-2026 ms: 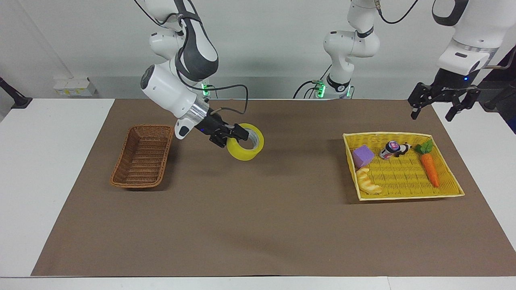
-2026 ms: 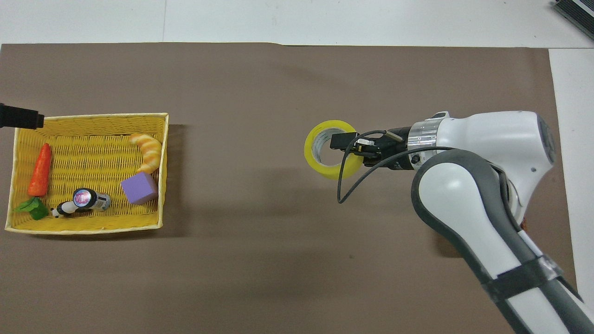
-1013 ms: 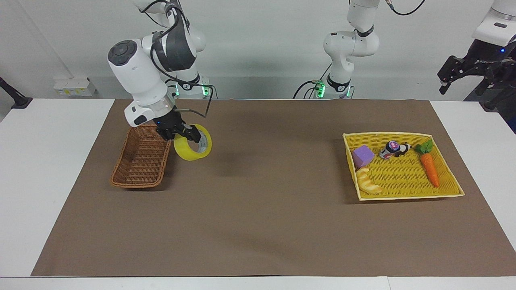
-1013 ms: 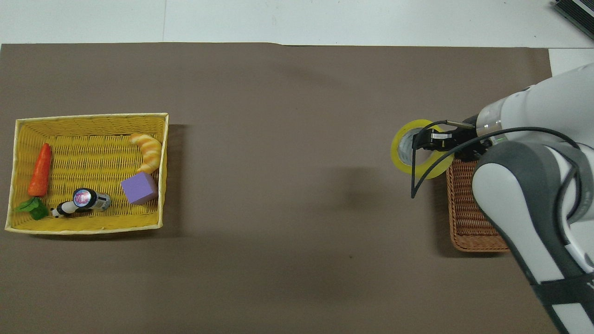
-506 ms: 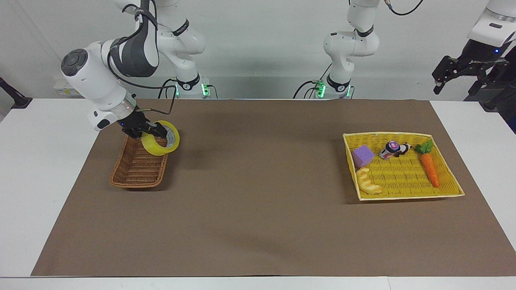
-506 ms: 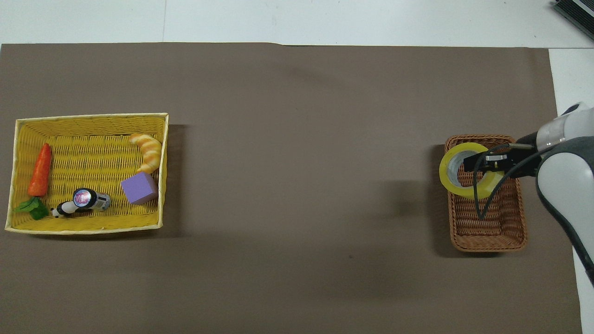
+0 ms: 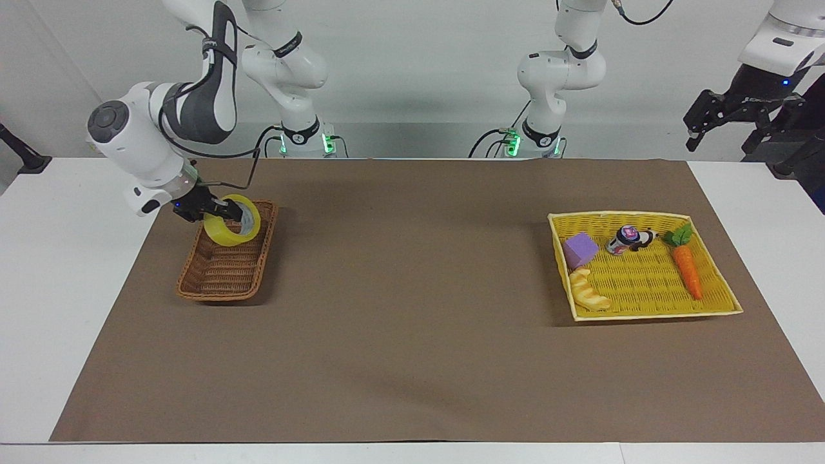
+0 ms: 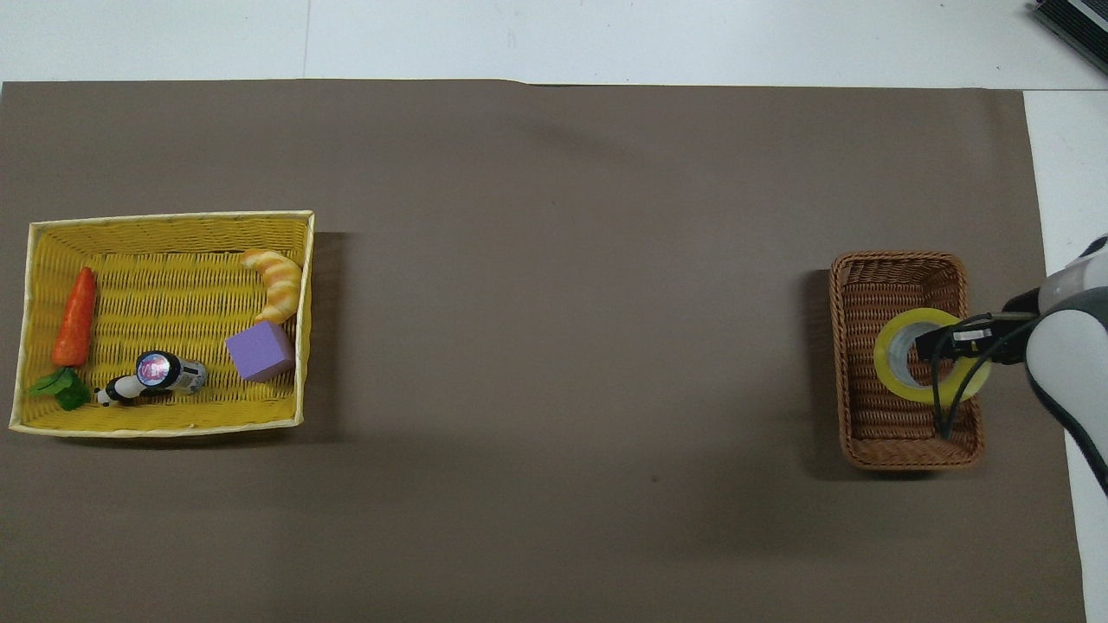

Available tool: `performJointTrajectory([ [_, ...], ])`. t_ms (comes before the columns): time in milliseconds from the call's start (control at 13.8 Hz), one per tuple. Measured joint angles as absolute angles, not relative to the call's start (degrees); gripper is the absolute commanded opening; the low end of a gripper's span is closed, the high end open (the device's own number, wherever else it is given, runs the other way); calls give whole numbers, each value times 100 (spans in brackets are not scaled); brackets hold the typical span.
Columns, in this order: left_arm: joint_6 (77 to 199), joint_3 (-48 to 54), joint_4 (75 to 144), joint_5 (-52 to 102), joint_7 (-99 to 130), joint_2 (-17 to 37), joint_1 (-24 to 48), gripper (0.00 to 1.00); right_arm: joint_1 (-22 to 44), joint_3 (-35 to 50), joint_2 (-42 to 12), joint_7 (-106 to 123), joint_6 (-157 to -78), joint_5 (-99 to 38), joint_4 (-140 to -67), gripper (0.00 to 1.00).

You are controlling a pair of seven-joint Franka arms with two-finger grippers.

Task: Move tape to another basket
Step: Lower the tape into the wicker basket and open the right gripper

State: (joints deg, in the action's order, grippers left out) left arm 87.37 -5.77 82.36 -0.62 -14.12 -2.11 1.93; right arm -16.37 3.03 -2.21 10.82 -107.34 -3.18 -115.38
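In the facing view, the right gripper (image 7: pixel 222 209) is clamping the wall of the tape (image 7: pixel 232 220), one finger inside the core and one on the outer side, and is holding the roll tilted in the air over the basket (image 7: pixel 219 283), above the part of it nearer the robots. The tape is not resting on the basket floor, as far as this angle shows; its lower edge is hanging well above the weave. The basket is sitting on the brown mat (image 7: pixel 412 335) toward the right arm's end of the table. The left gripper (image 7: pixel 728 122) is waiting raised off the left arm's end of the table, with its fingers spread apart and nothing between them. Below it, toward that end of the mat, the yellow tray (image 7: pixel 722 309) is holding a purple block (image 7: pixel 580 249), a croissant (image 7: pixel 590 291), a small can (image 7: pixel 623 239) and a carrot (image 7: pixel 687 268).

In the overhead view, the right gripper (image 8: pixel 939 346) is coming in from the edge of the picture and gripping the tape (image 8: pixel 900 381), which is covering the middle of the basket (image 8: pixel 866 277) and overlapping its long rim. The yellow tray (image 8: pixel 173 428) is lying well apart at the other end of the mat, with the carrot (image 8: pixel 74 316), the can (image 8: pixel 160 370), the purple block (image 8: pixel 260 351) and the croissant (image 8: pixel 275 279) inside it. The left gripper is not showing here.
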Motion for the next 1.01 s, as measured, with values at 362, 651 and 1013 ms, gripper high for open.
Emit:
performJointTrajectory([
  [362,8718,-540,8236,-62,-1412,-211,193,100,-1831,311,-372,1152,-11458,-318,-12096,38],
  [651,8695,-536,8236,-62,-1412,-211,193,100,-1814,330,-555,1166,-11697,-313,-12240,100],
  [1013,8692,-535,8236,-62,-1413,-211,193,100,-1735,358,-467,1178,-11178,-13,-11706,100],
])
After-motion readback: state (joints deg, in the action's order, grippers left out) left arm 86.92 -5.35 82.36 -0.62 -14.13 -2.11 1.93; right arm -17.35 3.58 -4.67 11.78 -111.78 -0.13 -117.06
